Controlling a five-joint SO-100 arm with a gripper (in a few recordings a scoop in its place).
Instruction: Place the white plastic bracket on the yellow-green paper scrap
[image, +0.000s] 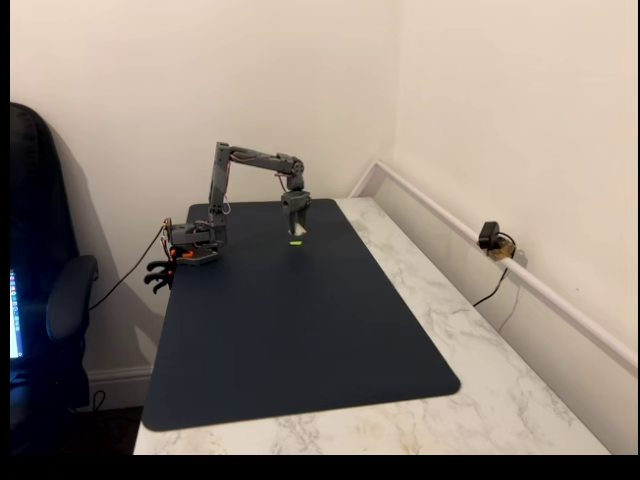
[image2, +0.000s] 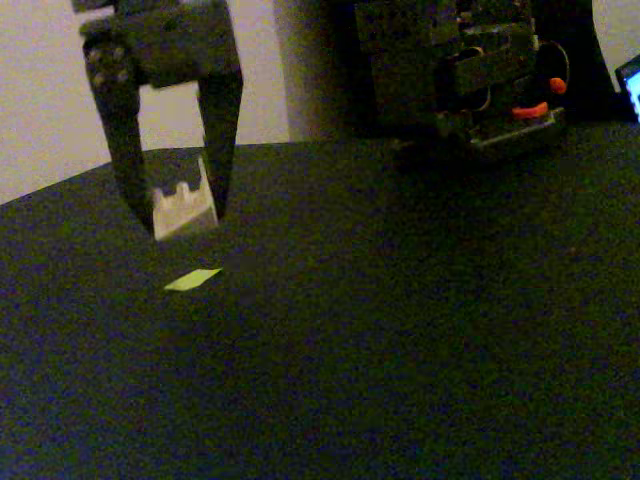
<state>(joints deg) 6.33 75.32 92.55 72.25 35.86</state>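
Observation:
In a fixed view my gripper (image2: 180, 215) hangs at the upper left, pointing down, shut on the white plastic bracket (image2: 184, 205), an off-white wedge held between the two dark fingertips. The bracket is lifted a little above the dark mat. The yellow-green paper scrap (image2: 192, 279) lies flat on the mat just below and in front of the bracket. In the other fixed view the gripper (image: 296, 231) stands at the far part of the mat, with the paper scrap (image: 296, 242) as a bright fleck right under it.
The dark blue mat (image: 300, 330) covers most of a white marble table (image: 480, 390). The arm's base (image: 195, 245) is clamped at the mat's far left edge. A small camera (image: 490, 238) sits on the rail by the right wall. An office chair (image: 45, 300) stands at the left.

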